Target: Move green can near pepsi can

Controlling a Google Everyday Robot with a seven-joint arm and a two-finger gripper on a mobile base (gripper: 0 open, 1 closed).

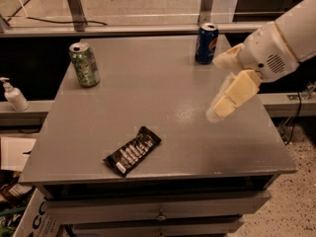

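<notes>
Gripper (217, 86) hangs over the right side of the desk (148, 95), holding nothing, and its two cream fingers look spread apart. Arm reaches in from the upper right. Everything else sits on the grey desk under it. Green can (85, 64) stands upright well off to the gripper's left, near the far left corner. Pepsi can (206, 43) stands just behind the gripper, near the back edge. A dark snack wrapper (132, 150) lies flat, forward and left of the gripper.

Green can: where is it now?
Camera view: green can stands upright at the back-left corner of the table, far from the pepsi can at back right; the gripper hovers over the right side.
</notes>
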